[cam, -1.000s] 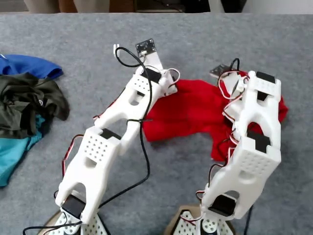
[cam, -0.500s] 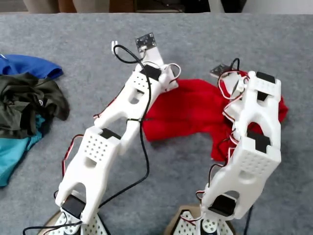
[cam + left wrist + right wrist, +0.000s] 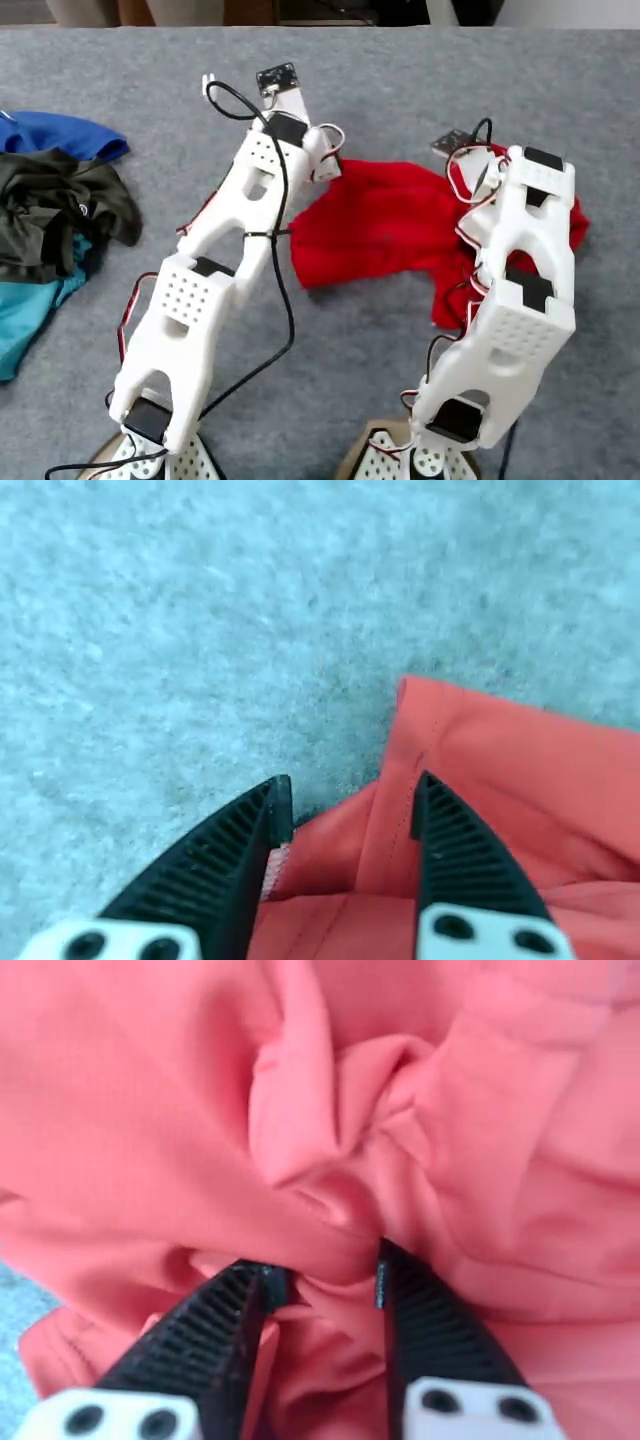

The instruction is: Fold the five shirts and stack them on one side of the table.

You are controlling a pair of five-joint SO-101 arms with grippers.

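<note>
A grey, felt-like worktop point(image 3: 420, 80) spans the whole high view and carries everything else. Two white arms rise from bases at its near edge: the left arm point(image 3: 215, 270) stretches diagonally away to the far-left corner of the red shirt point(image 3: 385, 225), while the right arm point(image 3: 515, 300) stands more upright over that shirt's right side, covering part of it. The red shirt lies rumpled and unfolded near the middle of the worktop, between the two arms, its near edge uneven and a flap hanging toward the right arm's base. Well apart from it, at the worktop's left edge, a heap of other shirts lies unfolded: a blue shirt point(image 3: 60, 135) farthest away, a dark shirt point(image 3: 60, 205) crumpled across the middle, and a teal shirt point(image 3: 30, 310) spilling out nearest the arms' side. The right hand point(image 3: 325, 1270) is down in the red cloth, its black ribbed fingers straddling a bunched fold, with creases gathering just ahead of the tips. The left hand point(image 3: 352, 795) sits low at the shirt's corner, its fingers a moderate way apart, straddling a raised hem edge, with bare worktop beyond the tips.
</note>
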